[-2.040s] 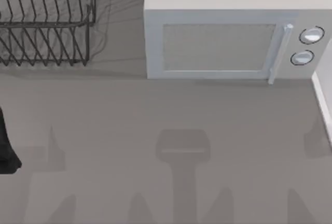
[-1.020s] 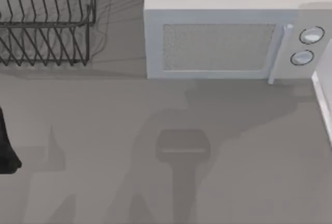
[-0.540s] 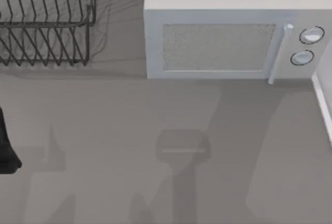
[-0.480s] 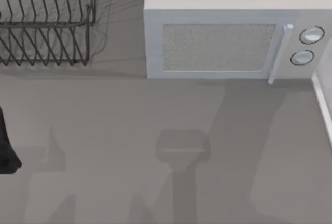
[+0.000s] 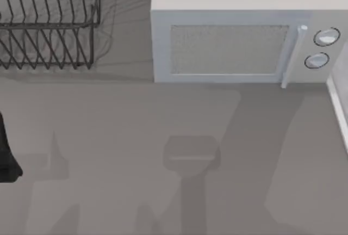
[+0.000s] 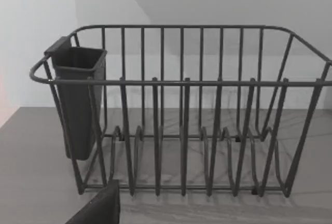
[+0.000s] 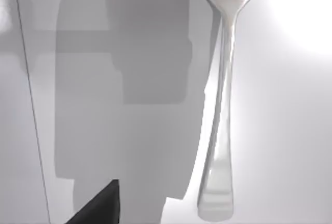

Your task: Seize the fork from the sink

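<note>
The right wrist view looks straight down on the fork (image 7: 222, 105), lying flat on a pale surface; whether that claw is open, I cannot tell. The left arm (image 5: 6, 153) sits parked at the worktop's (image 5: 119, 131) left edge, facing the wire dish rack (image 6: 181, 115), its claw's state unclear too.

One fork (image 7: 220, 110); one microwave (image 5: 244, 33), two knobs; one dish rack (image 6: 181, 115); one cutlery cup (image 6: 78, 99).

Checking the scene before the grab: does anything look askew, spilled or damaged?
Nothing stands out. The fork lies flat and whole on a pale surface in the right wrist view. The dish rack stands upright on the counter beside the shut microwave, its dark cutlery cup hung straight.
</note>
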Available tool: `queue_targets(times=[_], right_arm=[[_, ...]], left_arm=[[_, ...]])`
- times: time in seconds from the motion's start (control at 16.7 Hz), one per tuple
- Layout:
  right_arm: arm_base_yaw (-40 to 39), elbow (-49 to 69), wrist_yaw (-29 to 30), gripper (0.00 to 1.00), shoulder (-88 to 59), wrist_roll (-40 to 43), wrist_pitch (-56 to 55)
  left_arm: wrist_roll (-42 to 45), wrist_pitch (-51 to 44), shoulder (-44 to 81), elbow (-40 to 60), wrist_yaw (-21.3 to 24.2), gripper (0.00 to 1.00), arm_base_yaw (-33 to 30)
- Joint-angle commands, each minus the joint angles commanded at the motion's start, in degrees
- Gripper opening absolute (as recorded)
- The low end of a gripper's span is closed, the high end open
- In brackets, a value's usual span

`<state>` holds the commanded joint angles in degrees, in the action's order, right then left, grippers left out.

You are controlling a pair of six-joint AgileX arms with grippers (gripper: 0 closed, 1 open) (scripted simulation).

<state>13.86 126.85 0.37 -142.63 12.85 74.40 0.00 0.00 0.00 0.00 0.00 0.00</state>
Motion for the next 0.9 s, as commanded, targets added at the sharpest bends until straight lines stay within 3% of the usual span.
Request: queue_targets(times=[0.54,0.84,0.9], right_arm=[[0.2,-12.9,0.1,1.00,-9.1,-0.1,-22.7],[0.3,-13.9,0.1,1.00,-10.0,-0.1,-24.1],[0.3,-13.9,0.1,0.92,-10.0,-0.1,-24.1]], left_arm=[[0.0,0.0,0.0,0.0,0.0,1.00,0.0],[0.0,0.0,0.0,0.0,0.0,1.00,0.0],[0.0,0.0,0.0,0.0,0.0,1.00,0.0]])
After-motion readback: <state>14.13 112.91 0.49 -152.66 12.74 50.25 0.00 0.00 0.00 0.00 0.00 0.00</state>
